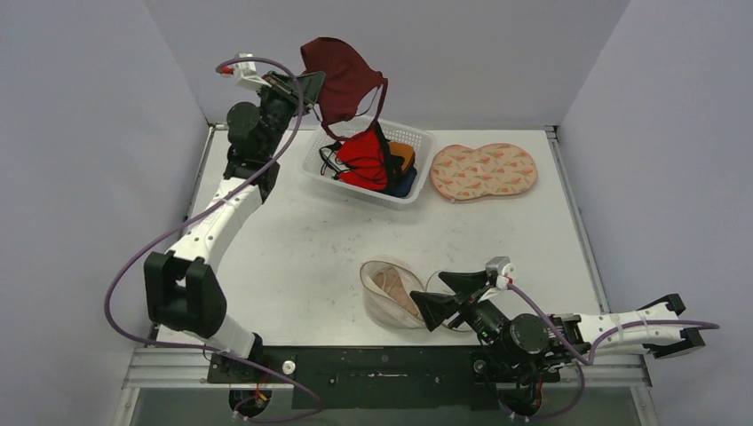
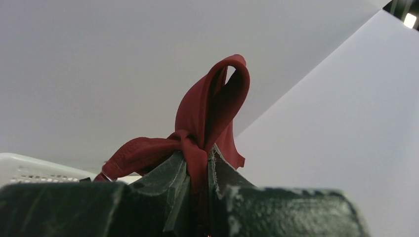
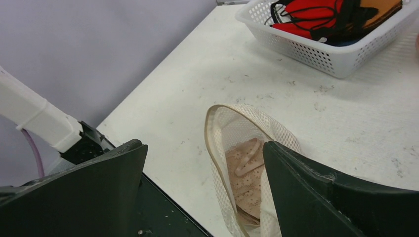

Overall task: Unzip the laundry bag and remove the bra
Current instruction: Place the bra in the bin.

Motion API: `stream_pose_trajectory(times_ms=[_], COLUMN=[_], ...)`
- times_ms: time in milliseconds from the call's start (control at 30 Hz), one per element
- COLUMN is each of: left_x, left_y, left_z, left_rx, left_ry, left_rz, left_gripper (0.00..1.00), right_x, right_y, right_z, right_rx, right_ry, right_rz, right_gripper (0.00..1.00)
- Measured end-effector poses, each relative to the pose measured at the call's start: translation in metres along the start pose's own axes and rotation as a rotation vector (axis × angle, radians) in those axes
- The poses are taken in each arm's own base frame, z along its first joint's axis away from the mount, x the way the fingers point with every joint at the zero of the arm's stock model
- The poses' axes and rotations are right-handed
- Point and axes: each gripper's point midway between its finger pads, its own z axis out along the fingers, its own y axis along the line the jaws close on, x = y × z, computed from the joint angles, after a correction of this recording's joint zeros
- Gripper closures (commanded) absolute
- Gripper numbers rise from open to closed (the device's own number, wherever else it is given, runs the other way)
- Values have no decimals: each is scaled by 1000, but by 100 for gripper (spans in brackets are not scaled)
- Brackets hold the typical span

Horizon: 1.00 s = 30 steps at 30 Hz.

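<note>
Seen from above, the left arm is raised over the far left corner of the white counter (image 1: 293, 248), and the left arm's fingers (image 1: 306, 86) are pinched shut on a dark red fabric bra (image 1: 342, 71), which hangs in the air above and just left of a white perforated plastic basket (image 1: 424, 169). The basket stands at the far side of the counter and holds a heap of red, black, orange and blue garments. Just right of it lies a flat peanut-shaped fabric piece with a pink-and-beige print (image 1: 484, 170). Near the front edge lies a white mesh laundry bag (image 1: 391, 293) with its mouth gaping open and something beige inside. The right arm's fingers (image 1: 462, 284) are spread wide just beside the bag's right side, holding nothing. In the left wrist view, the left arm's fingers (image 2: 173, 182) close on a knotted, bunched part of the dark red bra (image 2: 207, 103), a strap looping upward against the grey wall. A corner of the white basket (image 2: 29, 170) shows low on the left. In the right wrist view, the right arm's fingers (image 3: 99, 187) stand far apart and well above the counter (image 3: 197, 74). The mesh laundry bag (image 3: 237, 121) lies between them, closer to the right finger, its beige-trimmed mouth open. A beige perforated bra (image 3: 247, 173) rests inside the bag. The basket (image 3: 316, 52) sits well beyond, at the top of the view.
</note>
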Motion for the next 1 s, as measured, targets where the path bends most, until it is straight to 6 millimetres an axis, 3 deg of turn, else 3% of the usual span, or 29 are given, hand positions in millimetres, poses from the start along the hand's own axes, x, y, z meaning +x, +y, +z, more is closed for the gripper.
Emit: stream_pose_trajectory(times_ms=[100, 200, 300, 400, 500, 767, 1000], left_x=[27, 65, 102, 127, 144, 177, 218], left_y=[19, 49, 82, 102, 109, 105, 143], left_z=[16, 31, 36, 41, 45, 48, 47], left_rx=[14, 4, -27, -36, -36, -47, -130], left_ry=[65, 152, 235, 295, 336, 404, 497], left_rz=[-25, -52, -73, -83, -66, 60, 111], left_gripper=[100, 100, 100, 100, 100, 100, 100], right_x=[10, 18, 31, 41, 41, 38, 37], right_y=[-7, -16, -24, -30, -31, -38, -48], right_z=[2, 2, 2, 2, 2, -2, -9], right_rx=[43, 84, 99, 109, 116, 136, 147], right_ry=[18, 17, 24, 34, 31, 22, 28], right_rz=[-21, -21, -35, -54, -56, -35, 6], right_gripper=[8, 8, 8, 8, 8, 6, 6])
